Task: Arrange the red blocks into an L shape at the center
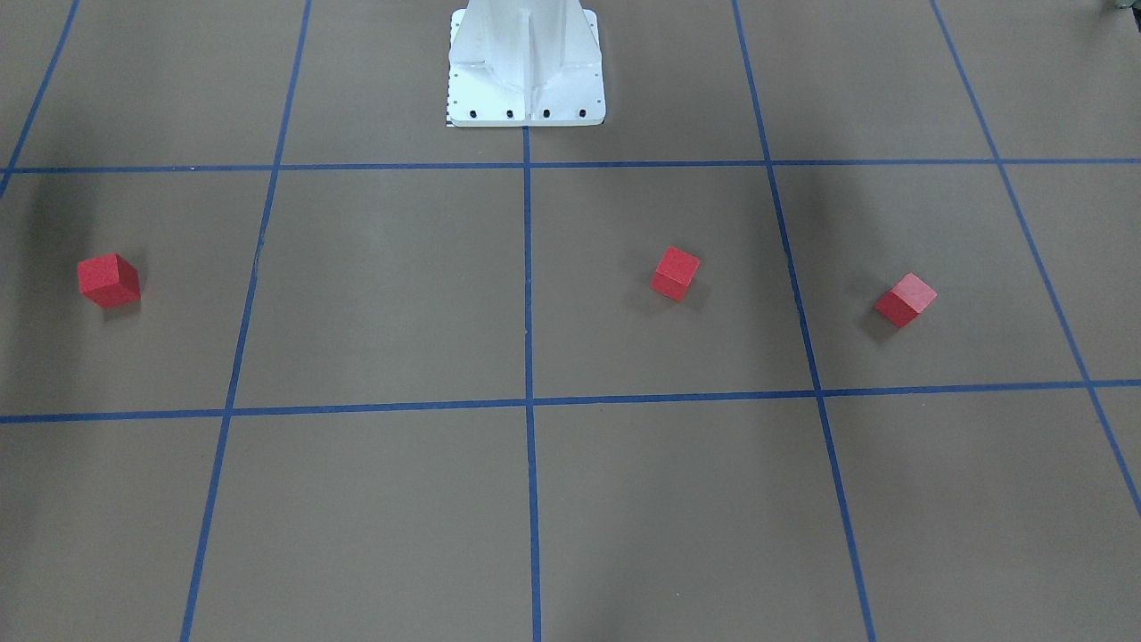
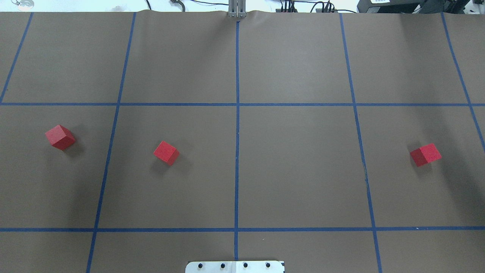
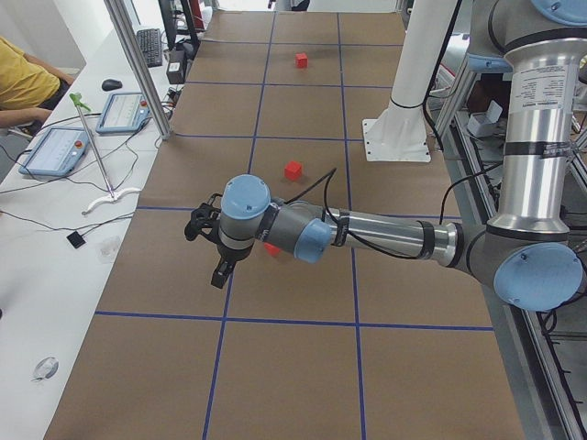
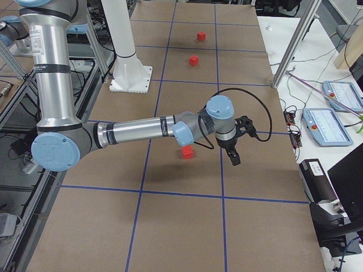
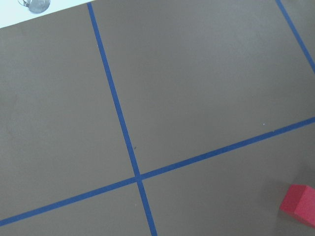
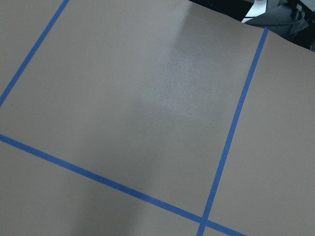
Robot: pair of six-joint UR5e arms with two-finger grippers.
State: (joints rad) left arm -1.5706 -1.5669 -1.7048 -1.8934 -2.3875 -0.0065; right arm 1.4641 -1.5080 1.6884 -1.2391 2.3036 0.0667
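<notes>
Red blocks well apart, apparently straddling center

I work in a robotics lab. My worktop is brown paper ruled with blue tape grid lines, and my white pedestal is bolted onto it. Beyond my left jaws, a white bench carries two teach pendants and a keyboard. An aluminium frame post rises beside them, and a person in yellow sits there.

Wide brown paper lies between my three red blocks: left block, middle block, right block. My white base stands at the centre line.
</notes>
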